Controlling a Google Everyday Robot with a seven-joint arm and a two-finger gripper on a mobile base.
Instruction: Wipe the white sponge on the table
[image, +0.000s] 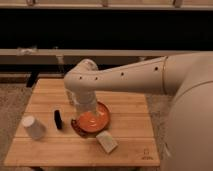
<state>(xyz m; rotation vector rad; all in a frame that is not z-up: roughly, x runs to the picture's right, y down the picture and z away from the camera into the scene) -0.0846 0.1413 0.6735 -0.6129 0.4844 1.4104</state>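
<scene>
The white sponge (106, 141) lies flat on the wooden plank table (125, 107), near the front edge and just in front of the orange bowl (95, 120). My arm reaches in from the right, bends at the elbow and points down. My gripper (85, 113) is at the lower end of the arm, over the left part of the orange bowl and a short way behind and to the left of the sponge. It is not touching the sponge.
A white upturned cup (32, 126) stands at the table's left front. A small black object (58, 119) stands between the cup and the bowl. A dark shelf and rail run behind the table.
</scene>
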